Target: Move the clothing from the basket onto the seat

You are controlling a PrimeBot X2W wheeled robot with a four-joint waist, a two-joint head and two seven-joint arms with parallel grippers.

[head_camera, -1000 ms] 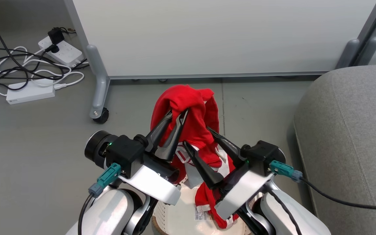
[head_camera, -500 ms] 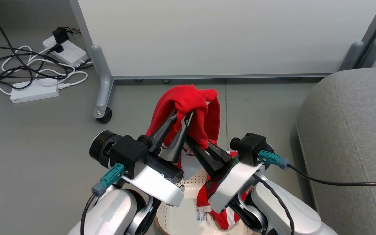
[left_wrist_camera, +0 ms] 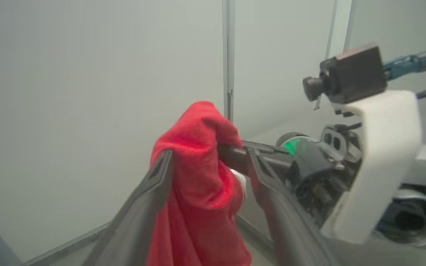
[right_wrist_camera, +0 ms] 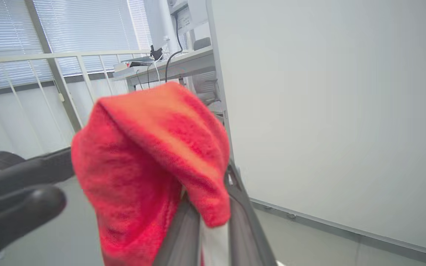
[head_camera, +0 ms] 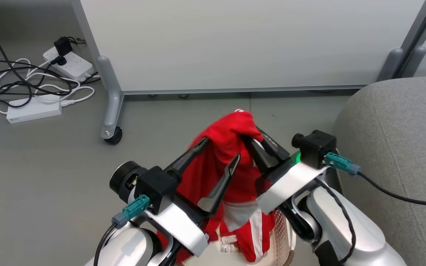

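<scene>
Clothing (head_camera: 231, 129): bright red fabric with white trim, bunched into a peak and held up above the basket (head_camera: 281, 229). The lower part, with a white stripe, hangs down over the basket opening. Cannot tell whether it touches the bottom.

Right hand (head_camera: 252, 138): closed on the top of the clothing. Its two dark fingers lie close together and the tips are buried in the red peak. In the right wrist view, the right hand (right_wrist_camera: 209, 218) has its fingers nearly parallel, with a strip of white trim pinched between them and the red fabric (right_wrist_camera: 154, 147) folded over the tips.

Left hand (head_camera: 222, 147): open, fingers spread wide. One finger (head_camera: 189, 159) lies along the left edge of the fabric and the other points up in front of it, so the clothing hangs between the two without being pinched. The left wrist view agrees: the left hand (left_wrist_camera: 209, 159) has a finger on either side of the red bundle (left_wrist_camera: 194, 177), and the right hand's fingers clamp the bundle from the side near its top.

Basket: cream perforated wall and brown rim at the bottom of the head view, below both arms. A paper label (head_camera: 227, 245) shows there.

Seat (head_camera: 401, 147): large grey cushion on the robot's right, just beside the basket and apart from the clothing.

Surroundings: grey floor (head_camera: 50, 177), a white partition panel (head_camera: 235, 44) on a caster wheel (head_camera: 114, 135), and power strips with tangled cables (head_camera: 31, 96) at far left.
</scene>
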